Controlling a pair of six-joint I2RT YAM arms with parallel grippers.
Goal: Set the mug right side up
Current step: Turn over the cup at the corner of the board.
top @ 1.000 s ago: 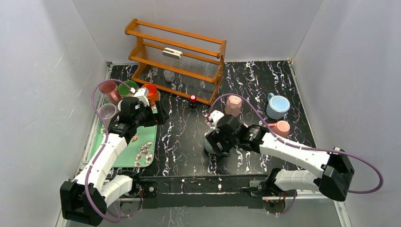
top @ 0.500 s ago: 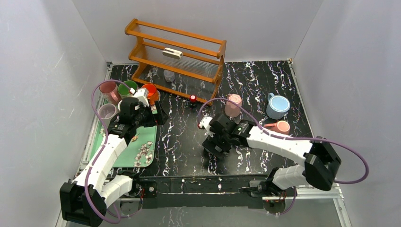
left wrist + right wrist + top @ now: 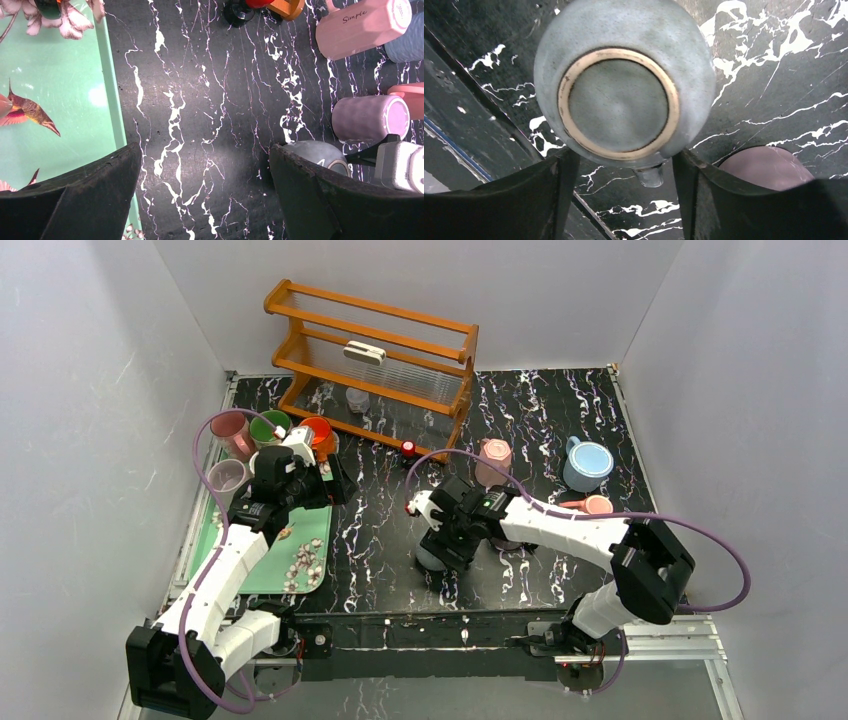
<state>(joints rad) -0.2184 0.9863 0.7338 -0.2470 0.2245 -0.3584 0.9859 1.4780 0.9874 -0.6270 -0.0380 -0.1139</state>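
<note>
My right gripper straddles the bottom-up grey mug, whose lower-left and lower-right edges are hidden behind the fingers; I can't tell whether they touch it. Left gripper gapes wide.

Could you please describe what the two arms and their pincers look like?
The left arm and the right arm have white shells with black joints. A purple cable loops along each of them. The left pincer and the right pincer each have two broad, matte black fingers.
</note>
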